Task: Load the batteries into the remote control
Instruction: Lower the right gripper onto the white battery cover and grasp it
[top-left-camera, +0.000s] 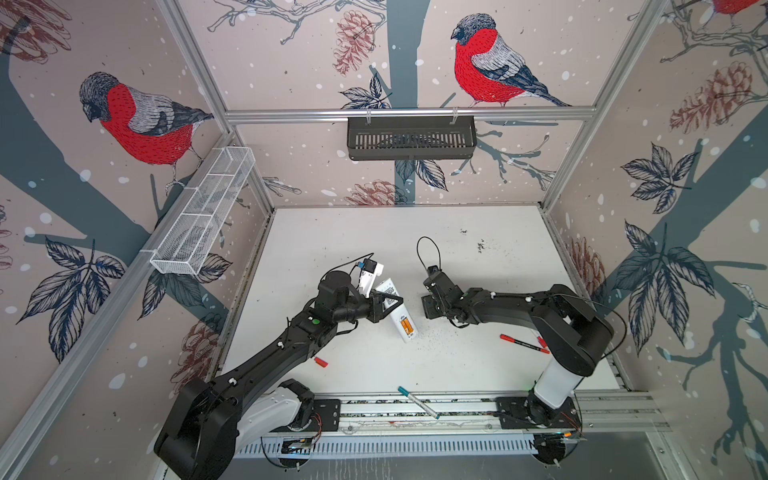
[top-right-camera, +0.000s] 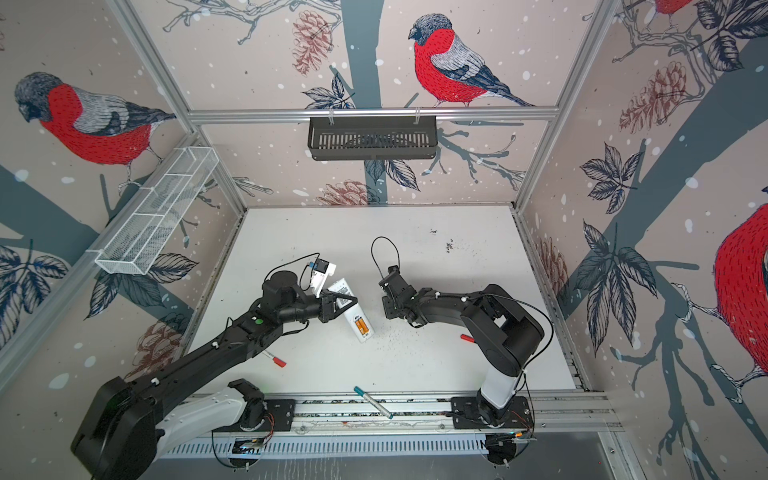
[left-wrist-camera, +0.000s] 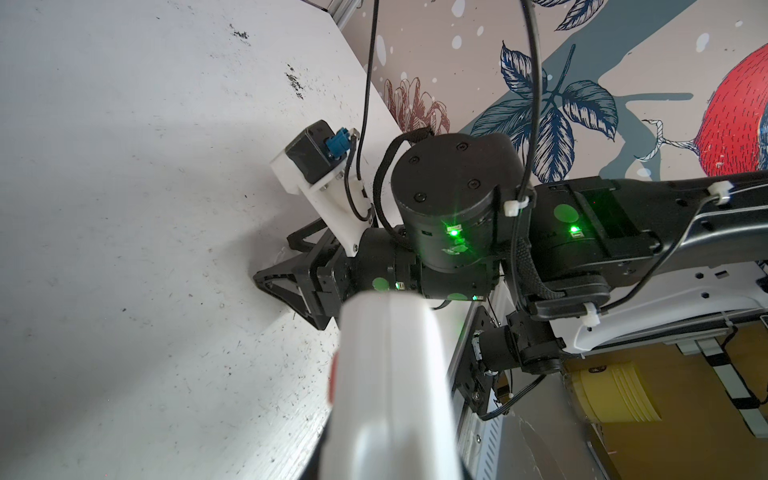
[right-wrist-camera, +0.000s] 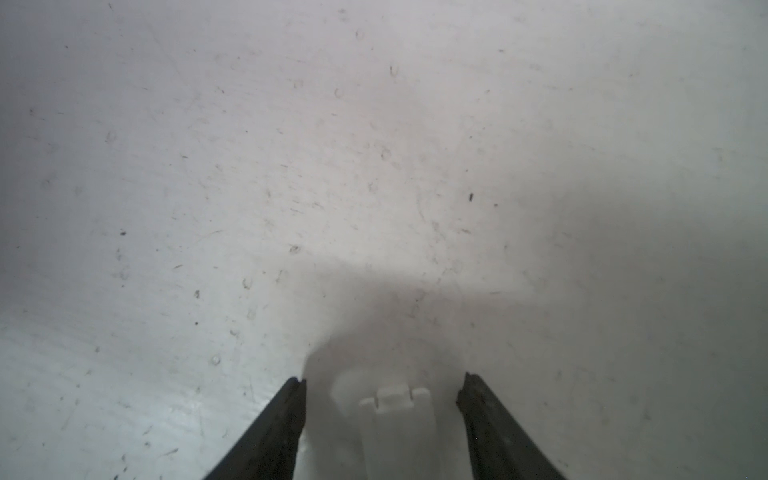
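Remote control (top-left-camera: 396, 319) clamped inside left tool (top-left-camera: 390, 306)

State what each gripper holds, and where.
Left gripper holds the remote control around its middle. Right gripper holds nothing; it straddles a white cover without touching.

The tabletop (top-left-camera: 374, 232) is matt white board, scuffed and flecked with dark specks. The remote control (left-wrist-camera: 386, 374) is smooth white plastic with a soft sheen. The batteries (top-left-camera: 407, 326) show an orange sleeve, its finish too small to judge. The right gripper (right-wrist-camera: 382, 378) has matt black fingers (right-wrist-camera: 274, 432), rough at the tips, either side of a smooth white plastic cover (right-wrist-camera: 395, 415). Above the tabletop's far edge, the rail (top-left-camera: 407, 113) is brushed metal.
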